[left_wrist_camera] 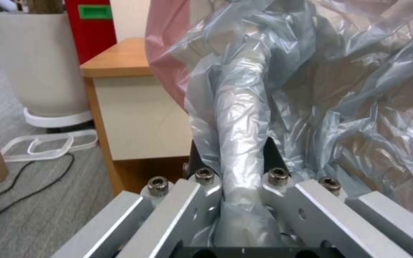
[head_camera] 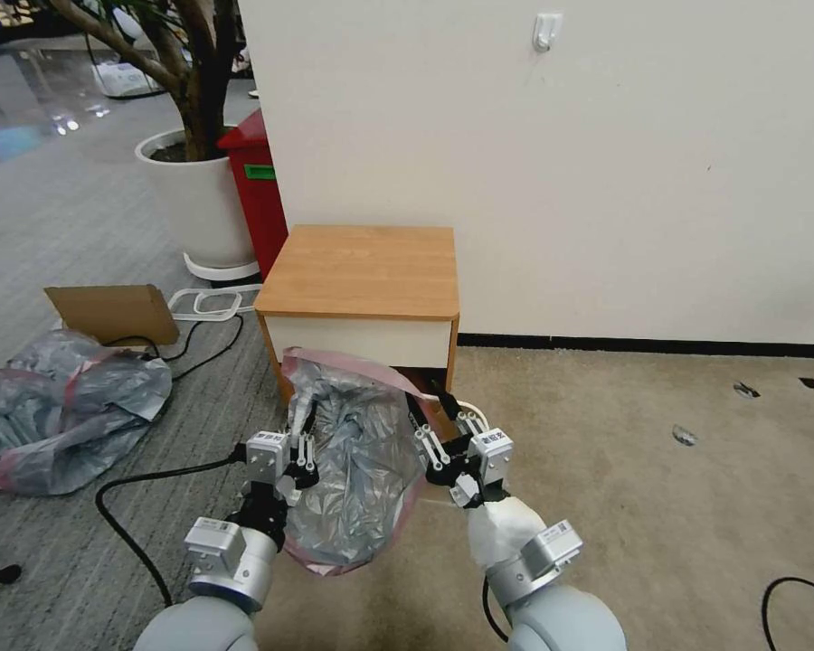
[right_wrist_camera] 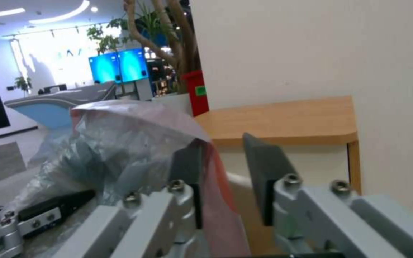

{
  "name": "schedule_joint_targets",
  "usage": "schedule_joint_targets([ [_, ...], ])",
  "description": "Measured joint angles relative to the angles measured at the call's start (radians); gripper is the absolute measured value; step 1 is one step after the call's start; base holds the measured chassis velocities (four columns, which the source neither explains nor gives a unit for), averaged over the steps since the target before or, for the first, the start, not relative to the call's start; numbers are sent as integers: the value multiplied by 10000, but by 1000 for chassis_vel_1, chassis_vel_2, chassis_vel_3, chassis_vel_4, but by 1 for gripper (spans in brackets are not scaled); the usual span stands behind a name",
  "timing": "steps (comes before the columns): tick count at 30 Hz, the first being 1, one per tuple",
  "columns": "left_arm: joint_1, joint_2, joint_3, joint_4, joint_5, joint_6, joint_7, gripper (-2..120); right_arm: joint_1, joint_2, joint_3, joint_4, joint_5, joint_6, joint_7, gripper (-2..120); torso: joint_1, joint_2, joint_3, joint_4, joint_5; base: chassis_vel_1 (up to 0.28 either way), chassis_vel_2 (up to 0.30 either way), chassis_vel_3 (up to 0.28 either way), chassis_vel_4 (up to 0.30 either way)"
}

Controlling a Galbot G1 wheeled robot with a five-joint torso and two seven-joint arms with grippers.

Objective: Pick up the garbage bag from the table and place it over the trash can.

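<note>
The garbage bag [head_camera: 362,461] hangs before the bench [head_camera: 362,271], left gripper [head_camera: 300,432] clamped on it (right gripper [head_camera: 436,425] parted, rim between).

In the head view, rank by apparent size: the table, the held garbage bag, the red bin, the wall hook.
1. table
2. garbage bag, nearer the camera, so only apparent size
3. red bin, partly hidden behind the wall
4. wall hook

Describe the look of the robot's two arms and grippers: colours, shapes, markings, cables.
Both arms have rounded pale grey shells ending in silver metal wrist cylinders with small white labels. The left gripper and right gripper each have a boxy silver body, black linkages and silver finger bars with hex bolts. The right wrist wears a white wrap, with a black cable beneath.
</note>
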Motion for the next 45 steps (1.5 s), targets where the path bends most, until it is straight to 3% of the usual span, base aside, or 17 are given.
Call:
schedule_joint_targets([
  [6, -18, 34, 12, -16, -84, 38, -20, 5, 573, -177, 250, -238, 304, -35, -22, 0, 0, 0, 0, -1, 1, 0, 0, 0, 0],
  [15, -343, 377, 32, 49, -560, 264, -74, 5, 2038, -829, 620, -428, 1419, -533, 52, 0, 0, 0, 0, 0, 1, 0, 0, 0, 0],
  [19, -469, 488, 62, 44, -811, 386, -74, 5, 2760, -1421, 845, -371, 2391, -1212, 365, 0, 0, 0, 1, 0, 1, 0, 0, 0, 0],
  [25, -422, 348, 80, 21, -1063, 434, -75, 5, 2934, -1872, 1097, -332, 2832, -1836, 501, 0, 0, 0, 0, 0, 2, 0, 0, 0, 0],
  [35, -382, 4, -300, -90, -3136, 942, -121, 5, 2798, -2629, 1646, 246, 4494, -4078, 1218, 0, 0, 0, 0, 0, 0, 0, 0, 0, 0],
  [40, -373, -89, -345, -57, -3200, 970, -128, 5, 2688, -2632, 1778, 679, 5130, -4174, 1502, 0, 0, 0, 0, 0, 0, 0, 0, 0, 0],
  [42, -372, -98, -345, -37, -3166, 970, -131, 5, 2638, -2612, 1779, 867, 5246, -4175, 1628, 2, -1, 1, 0, 0, 0, 0, 0, 0, 0],
  [45, -376, -100, -338, 60, -2852, 961, -131, 5, 2474, -2513, 1793, 1466, 5663, -4257, 1779, 15, 0, 1, 0, 0, 0, 0, 0, 0, 0],
])
